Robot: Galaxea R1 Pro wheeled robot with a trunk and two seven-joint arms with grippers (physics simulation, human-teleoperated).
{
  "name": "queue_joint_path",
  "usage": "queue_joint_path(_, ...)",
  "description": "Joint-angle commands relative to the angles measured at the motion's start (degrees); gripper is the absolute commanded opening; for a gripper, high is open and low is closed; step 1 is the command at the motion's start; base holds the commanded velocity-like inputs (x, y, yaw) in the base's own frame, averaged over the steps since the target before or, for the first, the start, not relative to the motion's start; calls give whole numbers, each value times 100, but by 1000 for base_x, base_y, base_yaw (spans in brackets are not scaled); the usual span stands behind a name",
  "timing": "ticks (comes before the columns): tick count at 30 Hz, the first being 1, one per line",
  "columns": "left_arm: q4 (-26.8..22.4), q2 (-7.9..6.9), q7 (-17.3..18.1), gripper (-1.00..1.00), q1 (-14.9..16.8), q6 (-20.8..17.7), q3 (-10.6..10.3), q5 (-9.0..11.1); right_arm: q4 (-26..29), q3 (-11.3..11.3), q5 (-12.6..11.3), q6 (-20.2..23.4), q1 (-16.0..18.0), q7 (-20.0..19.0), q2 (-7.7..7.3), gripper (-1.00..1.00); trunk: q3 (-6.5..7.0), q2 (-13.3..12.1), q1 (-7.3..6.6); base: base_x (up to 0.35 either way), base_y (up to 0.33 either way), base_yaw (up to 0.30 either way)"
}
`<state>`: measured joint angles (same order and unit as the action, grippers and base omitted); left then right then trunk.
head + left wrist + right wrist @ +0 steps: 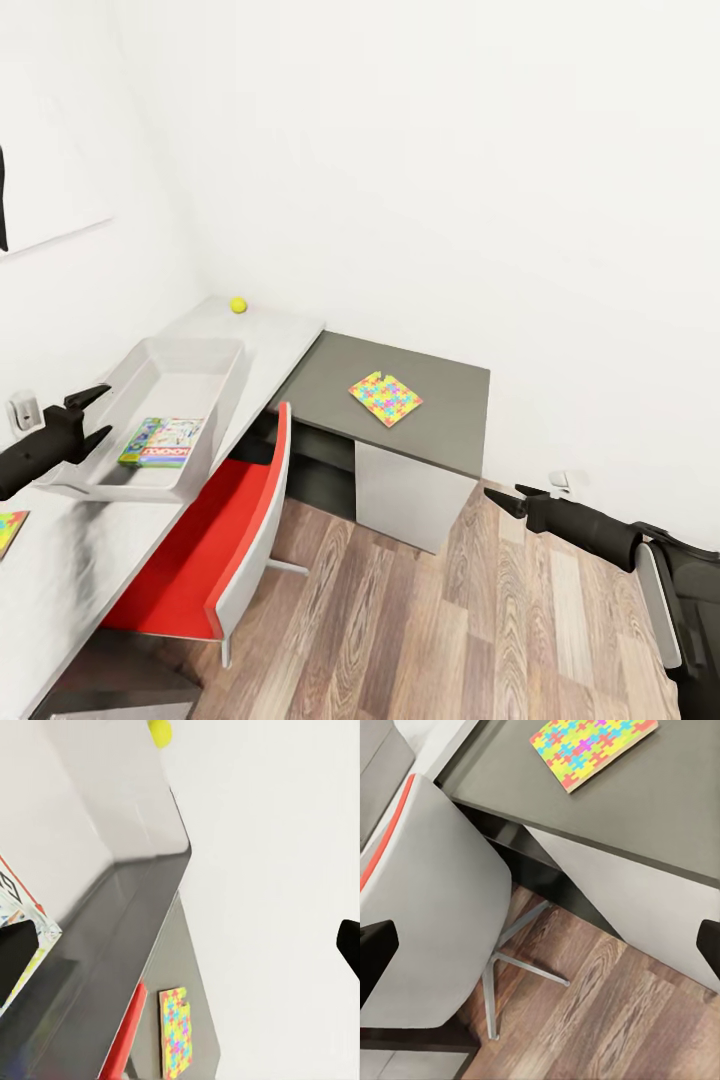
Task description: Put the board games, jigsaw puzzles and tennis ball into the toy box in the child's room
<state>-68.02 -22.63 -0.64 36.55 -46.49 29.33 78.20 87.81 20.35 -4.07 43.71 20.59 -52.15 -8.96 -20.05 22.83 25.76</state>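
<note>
One board game lying flat inside toy box on light surface, tennis ball near wall, puzzle on dark section, left hand open over box rim, right hand open above floor

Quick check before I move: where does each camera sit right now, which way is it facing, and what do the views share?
Head view: high up, looking down over the table corner; left gripper by the toy box, right gripper over the floor.
Left wrist view: near the toy box, facing along the table toward the tennis ball; dark jaw tips at both edges.
Right wrist view: above the floor, facing the red chair; jaw tips at both edges.
Shared: one jigsaw puzzle on the dark section.
</note>
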Motion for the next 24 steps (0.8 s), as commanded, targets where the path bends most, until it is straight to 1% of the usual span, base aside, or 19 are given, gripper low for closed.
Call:
queue_joint_path(1,-106,9,-7,100,-4,-33,8,48,3,4,-41,50,3,3,-1,100,-10,10,3,-13,0,0)
queue_joint_path(4,-218,17,-7,100,-21,-34,2,104,5,6,-41,50,2,3,-2,100,-10,10,3,-11,0,0)
queue_joint_path(6,-487,33,-7,100,-82,-34,-22,249,25,8,-41,50,-5,3,-3,100,-10,10,3,-7,0,0)
queue_joint_path(7,-487,33,-7,100,-82,-34,-22,249,25,8,-41,50,-5,3,-3,100,-10,10,3,-6,0,0)
queue_joint_path(9,-821,53,-15,100,-158,-32,-46,403,69,10,-41,50,-12,3,-3,100,-10,10,3,-5,0,0)
queue_joint_path(10,-821,53,-15,100,-158,-32,-46,403,69,10,-41,50,-12,3,-3,100,-10,10,3,-4,0,0)
queue_joint_path(11,-1004,72,-24,100,-190,-31,-58,471,97,9,-41,50,-15,3,-3,100,-10,10,3,-3,0,0)
queue_joint_path(12,-1004,72,-24,100,-190,-31,-58,471,97,9,-41,50,-15,3,-3,100,-10,10,3,-3,0,0)
queue_joint_path(14,-1392,124,-43,100,-238,-30,-100,571,154,10,-41,50,-24,3,-2,100,-10,10,3,-2,0,0)
queue_joint_path(15,-1392,124,-43,100,-238,-30,-100,571,154,10,-41,50,-24,3,-2,100,-10,10,3,-2,0,0)
queue_joint_path(18,-1882,217,-72,100,-274,-28,-257,658,207,15,-41,43,-32,3,2,100,-10,10,3,-1,0,0)
queue_joint_path(19,-1882,217,-72,100,-274,-28,-257,658,207,15,-41,43,-32,3,2,100,-10,10,3,-1,0,0)
queue_joint_path(21,-2072,261,-68,100,-286,-28,-394,697,230,17,-41,22,-42,0,4,100,-10,10,3,0,0,0)
queue_joint_path(22,-2072,261,-68,100,-286,-28,-394,697,230,17,-41,22,-42,0,4,100,-10,10,3,0,0,0)
queue_joint_path(24,-2193,294,-61,100,-288,-28,-529,722,245,20,-41,7,-58,-5,6,100,-10,10,3,0,0,0)
